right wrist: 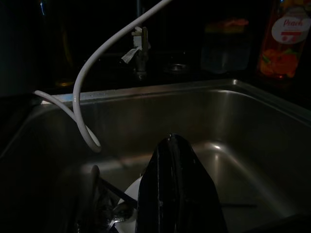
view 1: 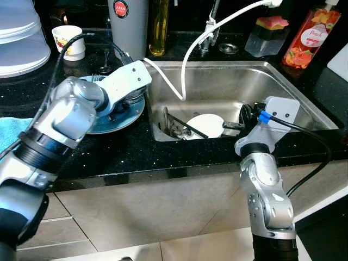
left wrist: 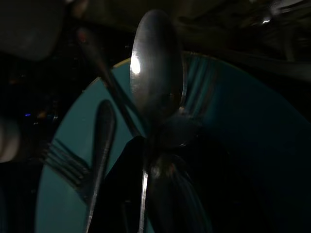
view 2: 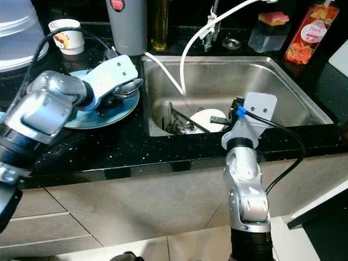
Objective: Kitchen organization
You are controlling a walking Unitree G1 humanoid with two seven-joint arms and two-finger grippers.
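A teal plate point(view 1: 120, 117) lies on the black counter left of the steel sink point(view 1: 283, 87). My left gripper point(view 2: 122, 92) hovers just over it, shut on a metal spoon point(left wrist: 155, 68) whose bowl points out past the fingertips. A fork point(left wrist: 73, 165) lies on the plate. In the sink sit a white plate point(view 1: 209, 124) and a pile of dark cutlery point(view 1: 174, 126). My right gripper point(view 1: 234, 125) reaches over the sink's front edge, well above and to the right of the white plate; its fingers point(right wrist: 177, 189) are pressed together with nothing between them.
A white hose point(view 1: 185, 60) hangs from the tap into the sink. Behind stand a printed cup point(view 1: 69, 42), a grey canister point(view 1: 129, 24), an oil bottle point(view 1: 159, 27), a sponge tub point(view 1: 266, 35) and a peach soap bottle point(view 1: 311, 37). A stack of white plates point(view 1: 19, 38) and a blue towel point(view 1: 11, 128) are at the left.
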